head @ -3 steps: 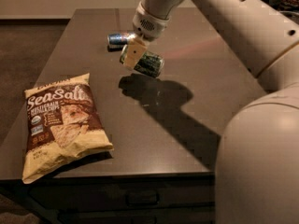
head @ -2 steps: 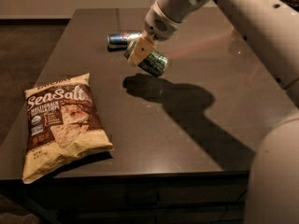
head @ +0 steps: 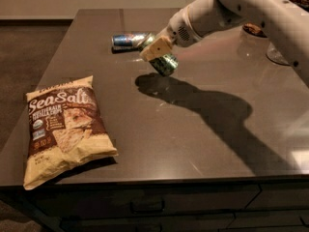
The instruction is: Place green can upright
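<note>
The green can (head: 164, 64) has a dark green patterned body and is held tilted in the air above the dark table (head: 203, 129), its shadow on the surface just below. My gripper (head: 158, 54) is shut on the green can, with one tan finger (head: 155, 48) across its upper side. The white arm reaches in from the upper right. The can is partly hidden by the fingers.
A blue-and-silver can (head: 129, 40) lies on its side just behind and left of my gripper. A Sea Salt chip bag (head: 63, 128) lies flat near the front left edge. A glass base (head: 282, 54) and a dark item (head: 253, 29) stand at the far right.
The arm has swung so it reaches in from the upper right. The green can has stayed in the gripper, tilted and slightly shifted, still above the table.
</note>
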Action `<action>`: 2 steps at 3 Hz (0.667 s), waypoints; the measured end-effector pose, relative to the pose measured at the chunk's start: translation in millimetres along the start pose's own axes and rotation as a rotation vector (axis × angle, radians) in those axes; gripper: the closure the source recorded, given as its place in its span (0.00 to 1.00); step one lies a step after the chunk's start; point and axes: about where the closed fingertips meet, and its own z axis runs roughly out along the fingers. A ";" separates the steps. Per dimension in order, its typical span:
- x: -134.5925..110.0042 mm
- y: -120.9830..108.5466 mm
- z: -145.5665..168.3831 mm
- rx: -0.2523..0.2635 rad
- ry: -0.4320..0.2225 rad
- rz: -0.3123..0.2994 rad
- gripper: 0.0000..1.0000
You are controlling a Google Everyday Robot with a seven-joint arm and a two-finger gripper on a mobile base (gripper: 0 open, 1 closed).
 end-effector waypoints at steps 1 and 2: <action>0.7 -14.0 -6.0 0.062 -0.141 0.034 1.00; 3.1 -24.5 -10.7 0.112 -0.267 0.071 1.00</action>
